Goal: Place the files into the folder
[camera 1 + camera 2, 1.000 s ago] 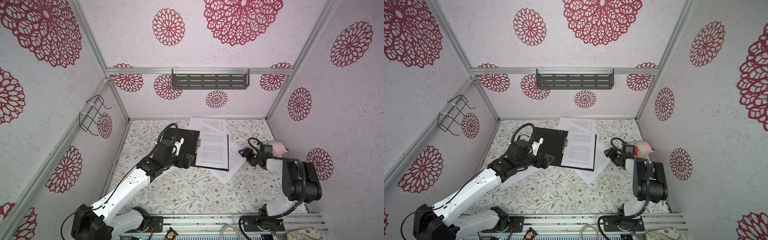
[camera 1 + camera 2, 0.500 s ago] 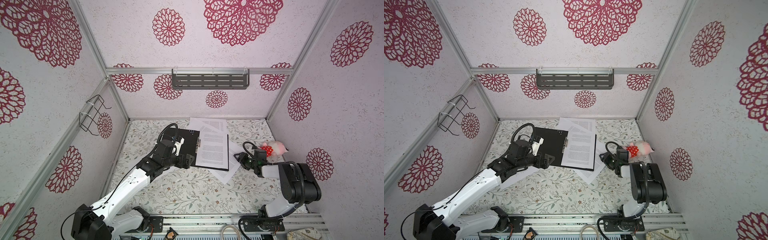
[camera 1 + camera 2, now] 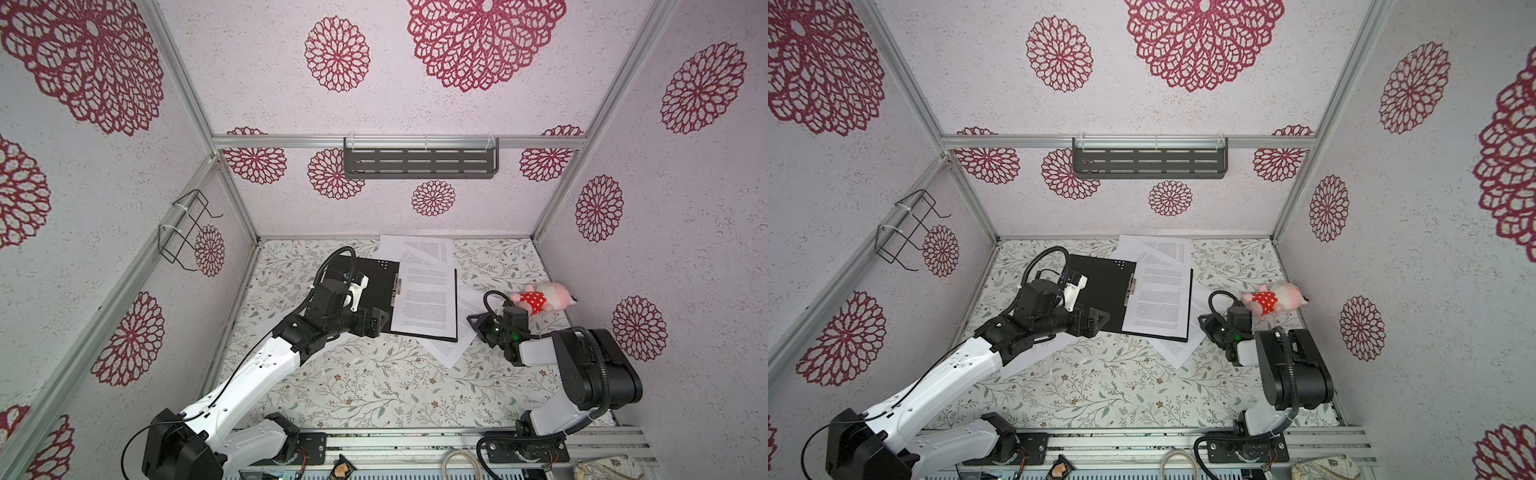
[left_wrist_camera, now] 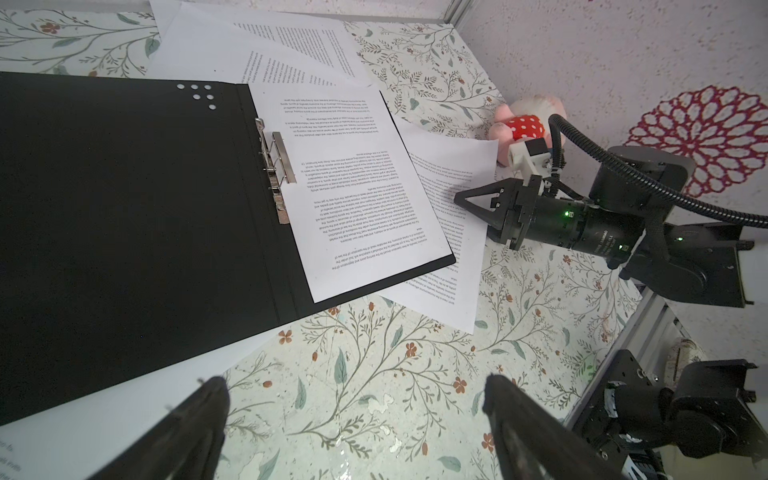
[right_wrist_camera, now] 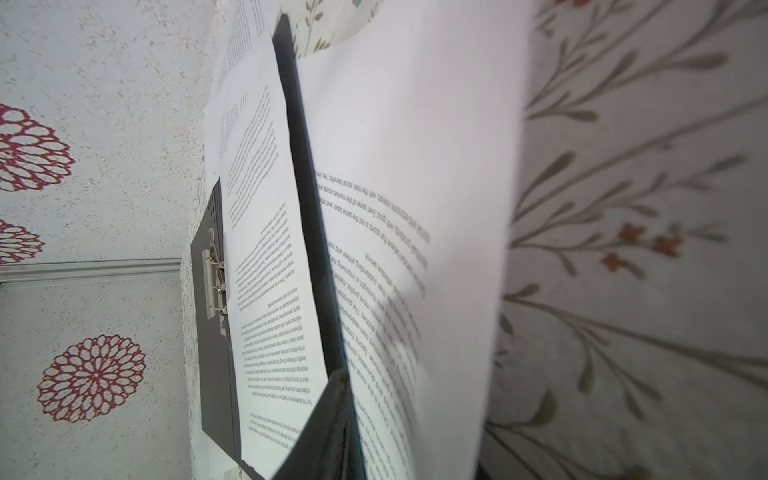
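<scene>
Folder, both top views: open on table, one paper inside, more papers poking from under.
Left wrist: left gripper spread wide beside folder; right gripper at loose sheet's edge.
Right wrist: cannot tell whether sheet is clamped.

The open black card folder lies at the centre rear of the floral-patterned table. 1 white printed paper sheet lies in its right half, right of the metal spine clip. 2 overlapping white paper sheets lie behind the folder, partly under its rear edge. 1 loose sheet protrudes from under its right front corner, and 1 other sheet from under its left front edge. The pink plush toy lies right of the folder, near the right wall.
</scene>
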You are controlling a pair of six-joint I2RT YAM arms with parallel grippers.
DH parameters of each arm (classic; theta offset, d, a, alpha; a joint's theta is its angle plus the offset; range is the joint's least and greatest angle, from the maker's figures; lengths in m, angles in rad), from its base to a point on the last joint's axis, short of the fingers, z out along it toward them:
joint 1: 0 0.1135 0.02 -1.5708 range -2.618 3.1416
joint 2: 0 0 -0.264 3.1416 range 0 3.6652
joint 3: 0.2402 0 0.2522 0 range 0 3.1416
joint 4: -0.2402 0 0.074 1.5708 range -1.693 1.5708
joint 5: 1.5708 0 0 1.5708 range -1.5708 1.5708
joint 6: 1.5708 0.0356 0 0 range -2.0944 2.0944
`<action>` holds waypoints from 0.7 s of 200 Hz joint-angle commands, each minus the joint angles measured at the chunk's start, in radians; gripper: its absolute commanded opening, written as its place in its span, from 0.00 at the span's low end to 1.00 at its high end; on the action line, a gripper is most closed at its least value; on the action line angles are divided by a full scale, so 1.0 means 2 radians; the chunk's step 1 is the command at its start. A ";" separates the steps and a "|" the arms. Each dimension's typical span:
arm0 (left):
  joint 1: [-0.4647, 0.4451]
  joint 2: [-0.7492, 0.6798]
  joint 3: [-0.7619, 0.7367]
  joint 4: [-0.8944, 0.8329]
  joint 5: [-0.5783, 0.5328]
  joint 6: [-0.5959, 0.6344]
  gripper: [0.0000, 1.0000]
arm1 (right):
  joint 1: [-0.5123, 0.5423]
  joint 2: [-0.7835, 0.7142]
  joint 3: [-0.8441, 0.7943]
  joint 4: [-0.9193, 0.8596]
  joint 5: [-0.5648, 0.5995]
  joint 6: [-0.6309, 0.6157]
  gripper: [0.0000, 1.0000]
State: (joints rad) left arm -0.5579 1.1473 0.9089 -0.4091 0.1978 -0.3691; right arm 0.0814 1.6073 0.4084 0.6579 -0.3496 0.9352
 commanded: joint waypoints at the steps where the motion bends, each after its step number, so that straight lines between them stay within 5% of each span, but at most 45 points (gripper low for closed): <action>1: 0.003 -0.011 0.003 0.004 0.006 0.003 0.99 | 0.003 -0.023 -0.009 0.004 0.014 0.002 0.18; 35: 0.003 -0.013 0.003 0.005 0.007 0.003 0.99 | 0.003 -0.061 0.017 -0.080 0.023 -0.043 0.00; 140: 0.003 -0.048 -0.016 0.043 0.045 -0.001 0.99 | -0.005 -0.225 0.179 -0.457 0.072 -0.197 0.00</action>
State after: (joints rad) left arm -0.5579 1.0653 0.8845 -0.3618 0.2642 -0.3740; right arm 0.0765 1.2301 0.6617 -0.0292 -0.2405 0.6613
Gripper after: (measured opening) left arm 0.986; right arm 0.049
